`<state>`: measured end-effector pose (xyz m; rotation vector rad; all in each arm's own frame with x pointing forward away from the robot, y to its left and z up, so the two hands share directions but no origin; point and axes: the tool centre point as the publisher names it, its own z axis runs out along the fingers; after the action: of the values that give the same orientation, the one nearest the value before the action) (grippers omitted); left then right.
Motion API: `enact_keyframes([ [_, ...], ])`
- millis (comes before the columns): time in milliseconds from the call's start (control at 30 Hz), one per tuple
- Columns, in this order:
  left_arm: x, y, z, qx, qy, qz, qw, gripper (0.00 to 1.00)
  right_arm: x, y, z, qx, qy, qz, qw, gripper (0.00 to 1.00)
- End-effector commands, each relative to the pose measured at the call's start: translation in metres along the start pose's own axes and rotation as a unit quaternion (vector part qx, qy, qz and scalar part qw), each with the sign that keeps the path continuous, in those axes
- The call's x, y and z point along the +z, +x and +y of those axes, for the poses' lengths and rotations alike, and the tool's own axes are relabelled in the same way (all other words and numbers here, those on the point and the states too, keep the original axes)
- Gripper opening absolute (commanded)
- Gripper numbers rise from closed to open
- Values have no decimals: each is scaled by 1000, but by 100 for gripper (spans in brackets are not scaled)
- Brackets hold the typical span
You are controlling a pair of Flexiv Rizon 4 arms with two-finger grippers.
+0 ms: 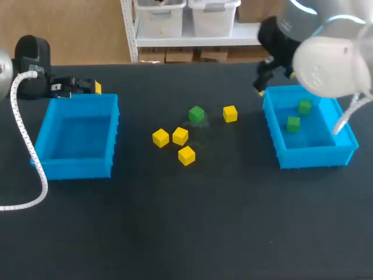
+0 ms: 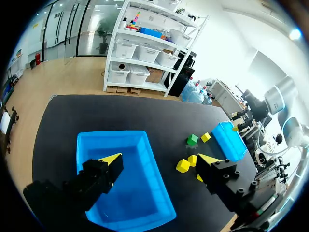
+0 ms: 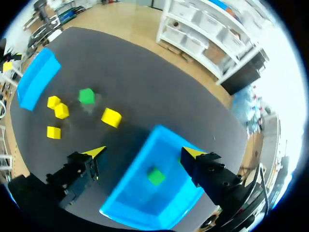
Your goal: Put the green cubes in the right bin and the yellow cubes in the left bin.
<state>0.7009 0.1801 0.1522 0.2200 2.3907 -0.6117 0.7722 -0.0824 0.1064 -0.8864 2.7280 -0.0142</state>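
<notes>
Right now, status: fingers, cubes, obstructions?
Left gripper open by left bin, right gripper open by right bin. One green cube, four yellow cubes loose between bins. Nothing blocking.

Two green cubes (image 1: 304, 107) lie inside the blue right bin (image 1: 315, 156); a third green cube (image 1: 196, 114) and four yellow cubes (image 1: 180, 136) sit loose on the dark worktop (image 1: 186, 233), between that bin and the blue left bin (image 1: 76, 166)

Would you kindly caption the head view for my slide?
Two green cubes in the right bin; one green, four yellow cubes unsorted.
</notes>
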Motion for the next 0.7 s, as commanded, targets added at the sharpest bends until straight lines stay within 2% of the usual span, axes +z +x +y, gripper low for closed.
enact_keyframes([
  [33, 0, 2, 3, 2, 8, -4, 1000, 100, 3, -34, 17, -21, -11, 15, 1000, 100],
  [267, 0, 2, 3, 2, 8, -4, 1000, 100, 16, -64, 56, -57, -38, 26, 997, 100],
  [533, 0, 2, 3, 2, 8, -4, 1000, 100, 42, -81, 97, -89, -61, 65, 992, 100],
  [700, 0, 2, 3, 2, 8, -4, 1000, 100, 60, -85, 114, -97, -59, 94, 989, 100],
])
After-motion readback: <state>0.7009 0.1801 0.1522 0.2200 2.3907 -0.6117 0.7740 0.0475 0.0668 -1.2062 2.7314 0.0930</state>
